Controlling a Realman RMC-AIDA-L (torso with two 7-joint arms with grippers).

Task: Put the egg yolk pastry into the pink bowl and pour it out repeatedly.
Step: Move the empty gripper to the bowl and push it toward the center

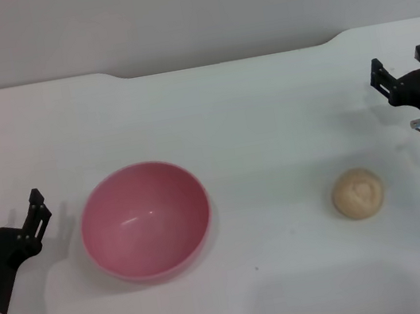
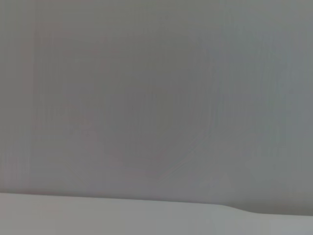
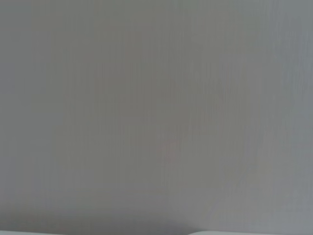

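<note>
Head view, going left to right: the left gripper sits at the near left edge of the worktop, fingers spread and holding nothing, just beside the pink bowl. The bowl's upright and empty. Well to its right the egg yolk pastry lies on the bare worktop, untouched. The right gripper hangs at the far right edge, also spread and empty, behind the pastry. So I'd say we're at the very start: the next move looks like the right gripper coming down over the pastry for a gentle pinch. Nothing lies between pastry and bowl.
</note>
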